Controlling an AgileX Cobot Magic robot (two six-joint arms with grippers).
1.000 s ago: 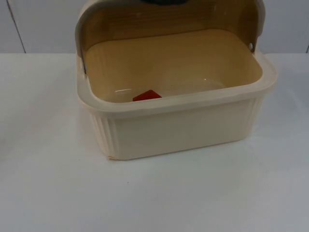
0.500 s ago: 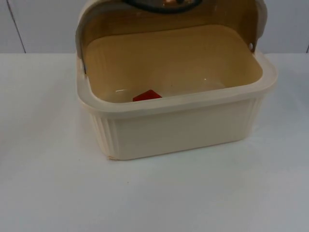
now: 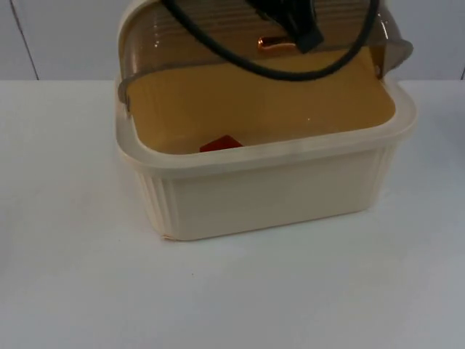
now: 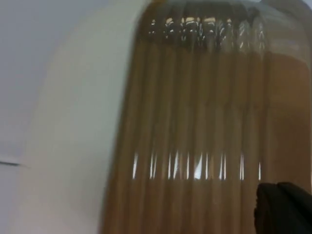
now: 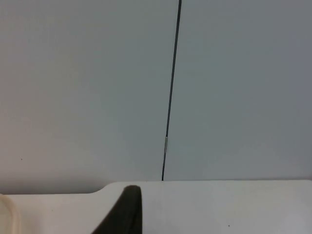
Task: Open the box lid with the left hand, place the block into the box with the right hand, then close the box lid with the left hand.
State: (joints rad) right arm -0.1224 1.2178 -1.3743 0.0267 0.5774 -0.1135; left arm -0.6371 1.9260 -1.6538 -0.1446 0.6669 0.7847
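A cream ribbed box stands on the white table, its long side facing front. Inside, near the front wall, lies a red block. The translucent brown lid is hinged at the box's ends and tilts partway forward over the opening, with a copper-coloured handle on it. My left gripper rests against the lid beside that handle. In the left wrist view the ribbed lid is very close to my left gripper. My right gripper waits off to the side, facing the wall.
The grey partition wall with a dark vertical seam rises behind the table edge. Bare white table spreads in front of the box and to both sides of it.
The lid has swung forward from upright to partway over the opening. My left gripper has come down into the top view with it. The red block has not moved.
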